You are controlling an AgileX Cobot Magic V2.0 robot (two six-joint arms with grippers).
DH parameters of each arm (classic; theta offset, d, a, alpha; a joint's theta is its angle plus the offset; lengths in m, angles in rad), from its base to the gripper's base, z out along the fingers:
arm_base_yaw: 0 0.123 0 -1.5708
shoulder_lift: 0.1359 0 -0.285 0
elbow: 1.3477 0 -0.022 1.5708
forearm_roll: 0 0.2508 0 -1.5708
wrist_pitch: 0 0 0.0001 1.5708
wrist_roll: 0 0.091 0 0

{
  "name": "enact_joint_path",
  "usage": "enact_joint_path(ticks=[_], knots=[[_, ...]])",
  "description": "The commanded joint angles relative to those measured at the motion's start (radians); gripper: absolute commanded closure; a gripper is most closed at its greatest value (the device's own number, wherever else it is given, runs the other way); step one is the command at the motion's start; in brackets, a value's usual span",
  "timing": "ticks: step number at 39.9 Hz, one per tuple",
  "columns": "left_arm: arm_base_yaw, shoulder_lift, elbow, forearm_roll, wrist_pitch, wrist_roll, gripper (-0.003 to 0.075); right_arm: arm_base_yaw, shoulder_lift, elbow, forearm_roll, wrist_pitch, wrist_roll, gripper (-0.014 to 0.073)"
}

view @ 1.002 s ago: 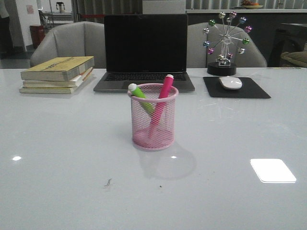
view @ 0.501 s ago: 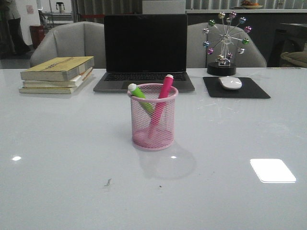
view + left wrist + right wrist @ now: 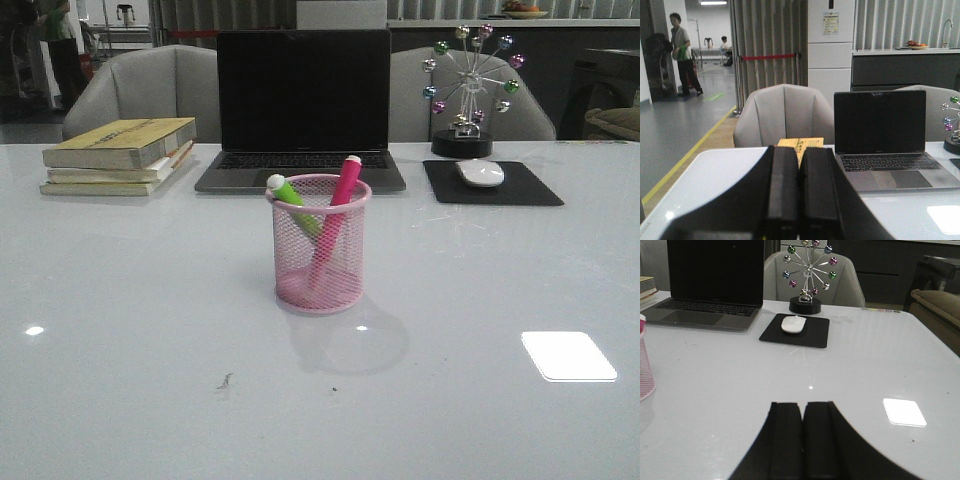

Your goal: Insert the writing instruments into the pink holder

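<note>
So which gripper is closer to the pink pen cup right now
Right, as far as the views show. The right gripper has the pink pen cup at its view's edge. The left gripper sees the laptop and books, but not the cup.

A glossy white table [image 3: 120,330] reflects ceiling light in an office, with two grey armchairs [image 3: 140,90] behind it. Beyond stand a dark counter [image 3: 905,67], vertical slat panels [image 3: 767,30] and a red barrier tape [image 3: 769,57] across a grey-floored corridor [image 3: 675,125].
</note>
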Motion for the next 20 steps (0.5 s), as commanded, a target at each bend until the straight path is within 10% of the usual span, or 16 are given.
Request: enact_joint_path(ticks=[1,20], knots=[[-0.007,-0.069,-0.022,0.048,-0.007,0.000,0.0629,-0.002,-0.021,0.001,-0.009,-0.082,-0.004,0.0544],[-0.007,-0.391,0.194,0.053,-0.008,0.000,0.0629,-0.002,-0.021,0.001,-0.009,-0.082,-0.004,0.0544]])
